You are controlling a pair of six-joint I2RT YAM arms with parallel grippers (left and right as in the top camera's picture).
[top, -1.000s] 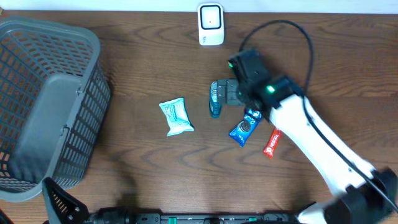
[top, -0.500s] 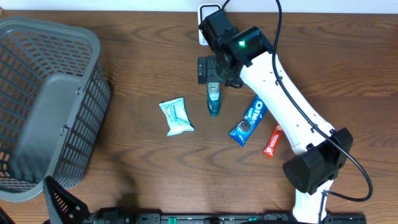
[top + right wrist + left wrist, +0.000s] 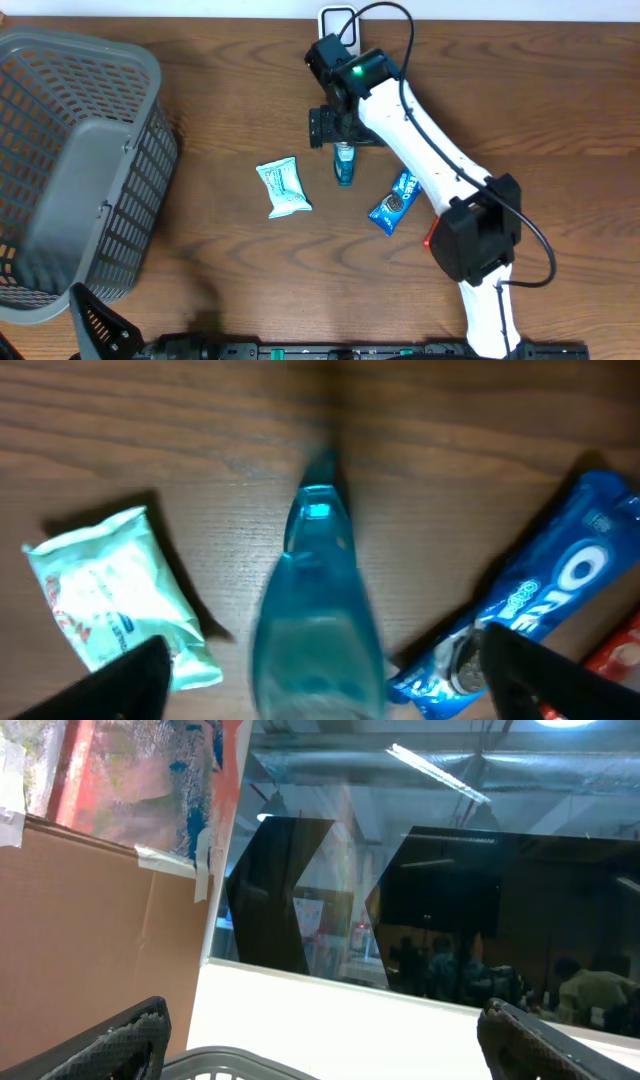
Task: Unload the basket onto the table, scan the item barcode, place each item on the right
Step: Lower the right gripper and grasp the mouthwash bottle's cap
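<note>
The right pincer [image 3: 320, 682] hangs over the blue bottle [image 3: 344, 166] with its fingers wide apart, one tip on each side of it, neither seen to touch; the bottle stands upright on the table [image 3: 200, 260], about midway between front and back and a little right of the middle; behind it the white scanner [image 3: 327, 16] stands at the back edge, partly hidden by the arm; a teal pouch [image 3: 283, 188] lies near the bottle's left, an Oreo pack [image 3: 396, 202] near its right, a red packet [image 3: 622, 660] beside that; the left pincer [image 3: 325, 1050], fingers spread too and holding nothing, points up at the room above the rim of the grey basket [image 3: 70, 160], which stands at the table's left edge.
</note>
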